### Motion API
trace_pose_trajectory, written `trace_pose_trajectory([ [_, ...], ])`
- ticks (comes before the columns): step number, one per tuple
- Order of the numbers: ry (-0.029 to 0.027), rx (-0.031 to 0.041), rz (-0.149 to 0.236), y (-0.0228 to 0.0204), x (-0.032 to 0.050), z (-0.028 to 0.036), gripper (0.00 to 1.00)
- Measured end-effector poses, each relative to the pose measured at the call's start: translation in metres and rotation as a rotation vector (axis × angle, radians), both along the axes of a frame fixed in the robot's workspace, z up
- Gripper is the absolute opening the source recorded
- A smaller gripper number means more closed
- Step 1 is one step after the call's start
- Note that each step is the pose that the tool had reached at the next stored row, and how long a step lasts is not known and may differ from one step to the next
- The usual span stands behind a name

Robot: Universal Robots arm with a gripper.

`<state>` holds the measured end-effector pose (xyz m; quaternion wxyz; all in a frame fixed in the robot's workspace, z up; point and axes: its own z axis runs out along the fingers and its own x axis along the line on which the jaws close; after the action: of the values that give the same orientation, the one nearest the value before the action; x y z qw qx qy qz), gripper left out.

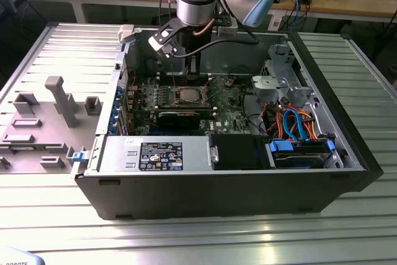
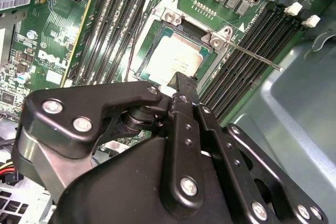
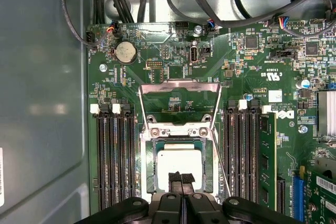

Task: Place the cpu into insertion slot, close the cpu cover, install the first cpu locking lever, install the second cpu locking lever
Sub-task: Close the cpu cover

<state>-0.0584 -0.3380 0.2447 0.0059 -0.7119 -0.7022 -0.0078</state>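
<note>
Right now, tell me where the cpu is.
In the first wrist view the cpu sits in the insertion slot, between memory slots, below the gripper.

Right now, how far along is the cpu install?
Done: the cpu sits in the insertion slot. In hand: nothing; the gripper hovers shut just over the chip. Left: the cpu cover stands flipped open, and a locking lever sticks out unlatched beside the socket, so the cover and the levers are not yet done.
</note>
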Motion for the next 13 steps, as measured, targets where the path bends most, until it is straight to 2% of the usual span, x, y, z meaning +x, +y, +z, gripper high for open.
trace_pose_trajectory([
  [13, 0.0000, 0.0001, 0.000, 0.0000, 0.0000, 0.0026, 0.11],
])
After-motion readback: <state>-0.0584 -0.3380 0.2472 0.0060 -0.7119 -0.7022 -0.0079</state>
